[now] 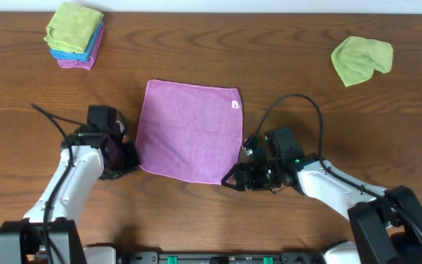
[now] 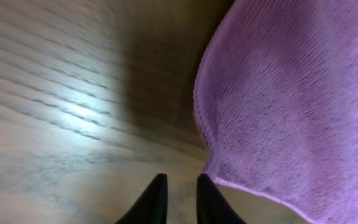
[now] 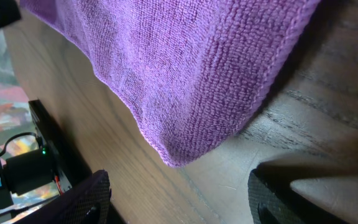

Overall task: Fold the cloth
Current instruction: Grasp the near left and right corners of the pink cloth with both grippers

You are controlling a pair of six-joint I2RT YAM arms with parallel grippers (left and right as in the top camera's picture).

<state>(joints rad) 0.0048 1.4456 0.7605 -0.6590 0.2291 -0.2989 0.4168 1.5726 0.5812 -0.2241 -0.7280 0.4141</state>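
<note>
A purple cloth (image 1: 189,132) lies flat and spread out in the middle of the wooden table, with a small white tag (image 1: 235,105) near its far right corner. My left gripper (image 1: 129,158) sits at the cloth's near left corner. In the left wrist view its fingers (image 2: 180,183) are a narrow gap apart, empty, on bare wood just left of the cloth's edge (image 2: 291,93). My right gripper (image 1: 234,178) is at the near right corner. In the right wrist view its jaws (image 3: 179,193) are wide open and the cloth's corner (image 3: 185,74) lies just ahead of them, untouched.
A stack of folded cloths, green on top (image 1: 75,35), sits at the far left. A crumpled green cloth (image 1: 361,59) lies at the far right. The table's front edge and black equipment (image 3: 23,168) are close behind the right gripper.
</note>
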